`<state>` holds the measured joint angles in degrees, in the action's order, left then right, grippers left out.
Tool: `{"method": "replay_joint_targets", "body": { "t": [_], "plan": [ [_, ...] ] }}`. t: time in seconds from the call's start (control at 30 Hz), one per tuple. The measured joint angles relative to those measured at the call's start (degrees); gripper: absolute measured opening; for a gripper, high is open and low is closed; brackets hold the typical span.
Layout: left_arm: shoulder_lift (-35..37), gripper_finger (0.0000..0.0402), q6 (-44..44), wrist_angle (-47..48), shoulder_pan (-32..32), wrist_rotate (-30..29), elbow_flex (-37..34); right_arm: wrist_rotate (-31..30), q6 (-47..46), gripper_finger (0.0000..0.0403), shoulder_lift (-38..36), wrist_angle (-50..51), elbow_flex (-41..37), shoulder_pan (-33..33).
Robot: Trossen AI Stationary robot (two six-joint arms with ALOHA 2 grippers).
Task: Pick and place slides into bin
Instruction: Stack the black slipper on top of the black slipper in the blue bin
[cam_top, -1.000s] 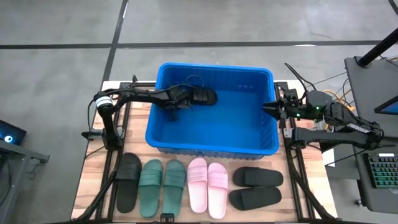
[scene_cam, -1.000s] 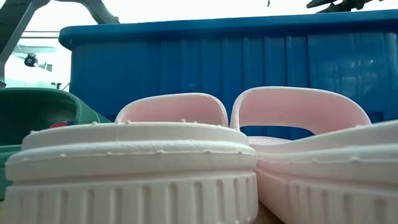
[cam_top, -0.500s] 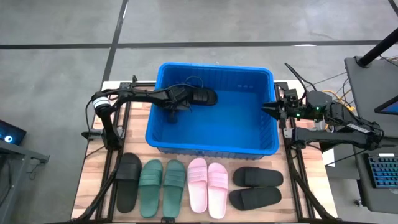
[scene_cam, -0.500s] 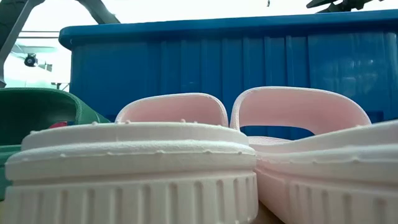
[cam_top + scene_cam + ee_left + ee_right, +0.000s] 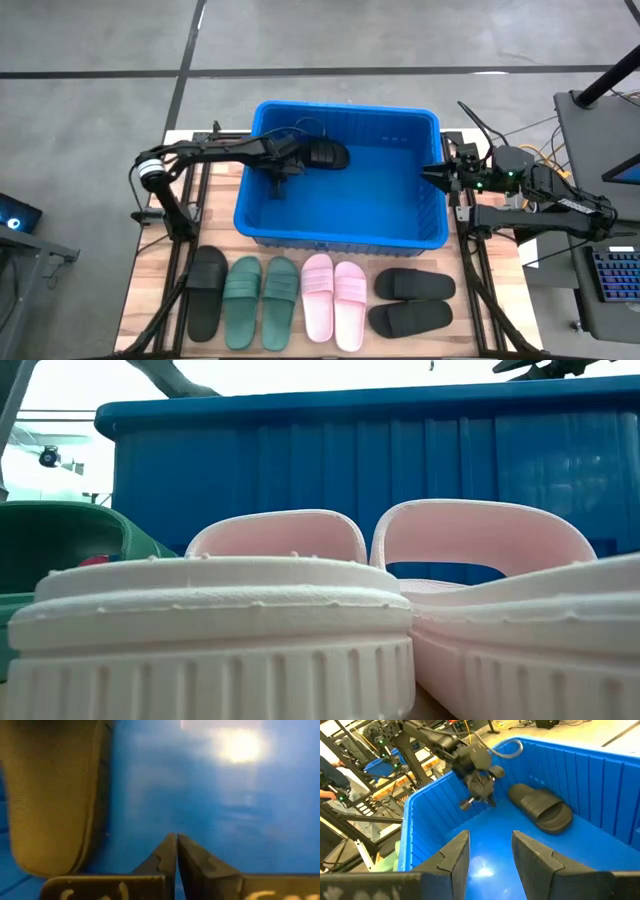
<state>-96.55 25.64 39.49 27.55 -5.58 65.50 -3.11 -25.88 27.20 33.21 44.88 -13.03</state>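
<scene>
The blue bin [image 5: 345, 238] stands at the table's far middle. One black slide [image 5: 324, 155] lies on the bin's floor at the far left; it also shows in the right wrist view [image 5: 542, 807] and in the left wrist view [image 5: 50, 795]. My left gripper [image 5: 279, 178] is shut and empty inside the bin, just left of that slide; its fingers show shut in its own wrist view [image 5: 175, 855]. My right gripper [image 5: 430, 175] is open and empty at the bin's right rim, its fingers apart [image 5: 490, 850].
On the table's near side lie, from left to right, a single black slide [image 5: 207, 290], a dark green pair [image 5: 262, 300], a pink pair [image 5: 334, 298] and a black pair [image 5: 410, 300]. The low view is filled by the pink pair [image 5: 300, 610] in front of the bin's wall [image 5: 400, 460].
My left arm has drawn back a little toward the table's left edge, its gripper staying inside the bin. The black slide in the bin has stayed where it was.
</scene>
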Motion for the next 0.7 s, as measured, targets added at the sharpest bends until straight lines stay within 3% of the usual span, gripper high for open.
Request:
{"method": "replay_joint_targets", "body": {
  "t": [0.27,0.5,0.7],
  "plan": [
    [13.16,0.0000,-10.27,-5.77,0.00,9.43,0.59,-0.01,0.42,0.0139,0.00,0.01,0.00,0.00],
    [24.64,0.0000,-22.35,-13.95,-0.16,10.57,0.59,-0.02,0.58,0.0139,0.00,0.00,0.00,0.00],
    [34.18,0.0000,-27.79,-18.34,-1.07,16.85,0.58,-0.04,0.39,0.0139,0.08,0.00,0.00,0.00]
  ]
}}
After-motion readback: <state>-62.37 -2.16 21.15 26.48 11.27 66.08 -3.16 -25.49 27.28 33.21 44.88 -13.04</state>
